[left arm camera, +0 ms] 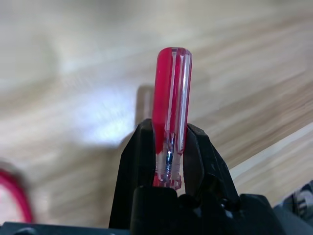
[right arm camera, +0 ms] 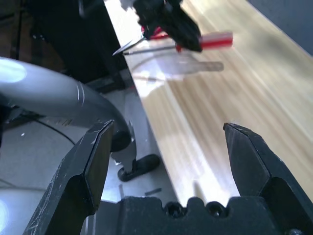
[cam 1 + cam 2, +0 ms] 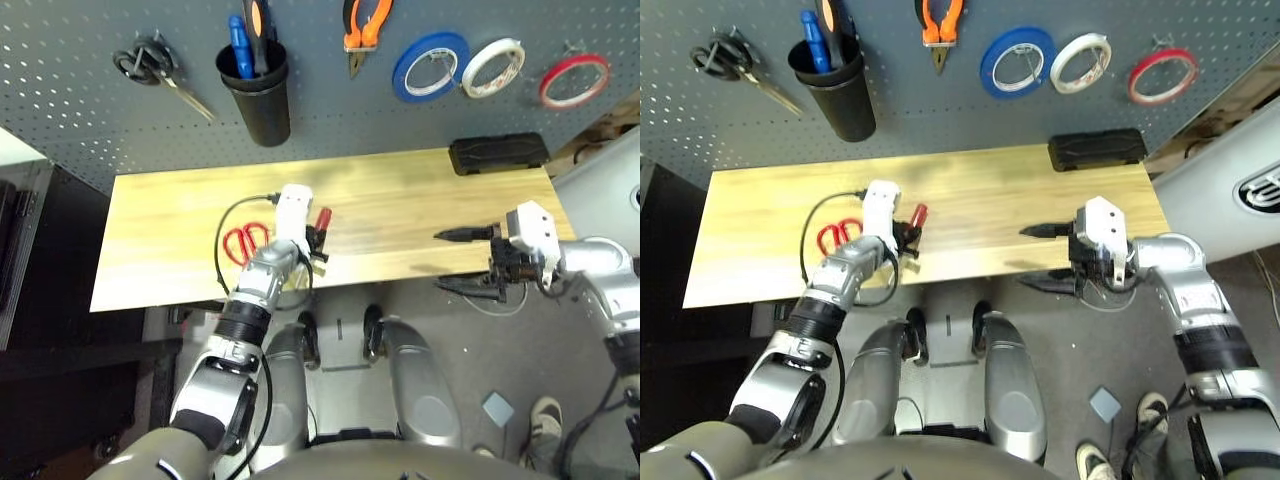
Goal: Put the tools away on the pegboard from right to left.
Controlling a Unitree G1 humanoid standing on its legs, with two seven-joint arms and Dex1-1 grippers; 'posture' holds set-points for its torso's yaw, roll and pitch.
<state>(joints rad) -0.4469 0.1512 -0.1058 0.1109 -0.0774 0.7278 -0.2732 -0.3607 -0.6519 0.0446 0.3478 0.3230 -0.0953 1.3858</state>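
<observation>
Your left gripper (image 1: 168, 147) pinched the red-handled screwdriver (image 1: 171, 107) just above the table (image 3: 420, 210), near its front edge. Your right gripper (image 2: 168, 142) hung wide, holding nothing. The narrow grip near the handle's base could slip on the way to the pegboard (image 3: 330, 110).

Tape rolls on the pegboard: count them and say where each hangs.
3, side by side on the pegboard's right part: the blue tape roll beside the pliers, the white tape roll in the middle, the red tape ring farthest right. None looks hidden.
</observation>
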